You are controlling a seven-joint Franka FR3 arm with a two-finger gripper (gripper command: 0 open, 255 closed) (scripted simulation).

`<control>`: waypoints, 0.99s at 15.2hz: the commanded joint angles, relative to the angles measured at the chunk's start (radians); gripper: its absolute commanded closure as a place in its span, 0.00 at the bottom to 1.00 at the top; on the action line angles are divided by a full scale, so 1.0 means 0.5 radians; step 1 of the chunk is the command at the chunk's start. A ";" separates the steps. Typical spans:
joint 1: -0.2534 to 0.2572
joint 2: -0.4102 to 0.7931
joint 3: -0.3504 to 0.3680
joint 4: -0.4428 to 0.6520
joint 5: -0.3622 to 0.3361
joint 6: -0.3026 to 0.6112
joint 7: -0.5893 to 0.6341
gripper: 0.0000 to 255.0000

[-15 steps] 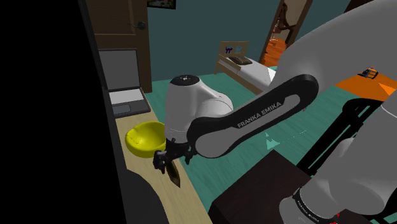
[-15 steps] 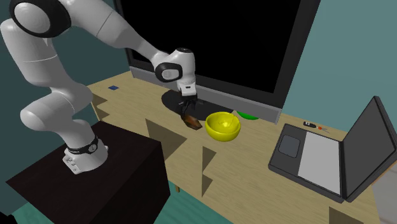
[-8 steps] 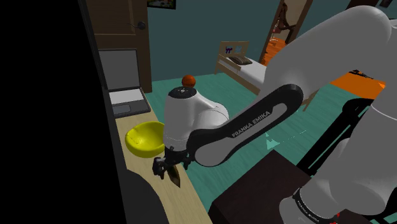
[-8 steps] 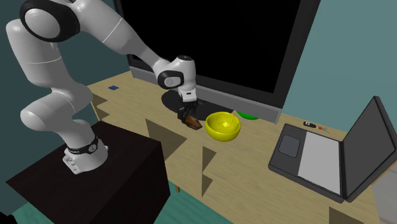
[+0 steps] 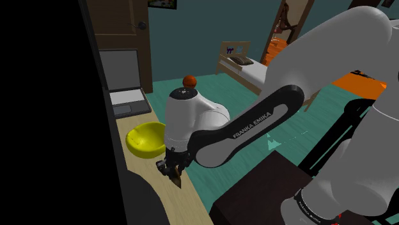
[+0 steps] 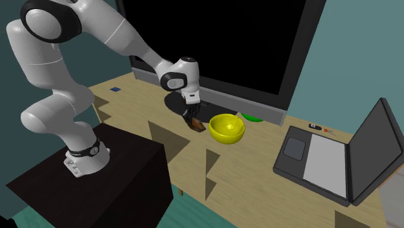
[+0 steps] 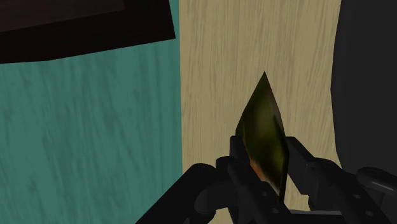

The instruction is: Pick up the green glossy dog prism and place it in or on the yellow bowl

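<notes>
Wood-grain desk (image 7: 216,76), glossy olive-brown prism (image 7: 264,140)

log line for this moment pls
phase: grasp | gripper: closed on dark olive prism | prism: on wooden table beside yellow bowl | placed: no

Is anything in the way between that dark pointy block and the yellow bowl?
Nothing visible. The block sits in the end effector, and only bare tabletop lies between it and the bowl close beside it.
</notes>
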 commanded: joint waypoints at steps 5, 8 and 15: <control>0.000 0.000 0.000 0.000 0.000 0.000 0.000 1.00; 0.000 0.000 0.000 0.000 0.000 0.000 0.000 1.00; -0.021 -0.158 0.024 0.050 0.127 -0.183 -0.084 1.00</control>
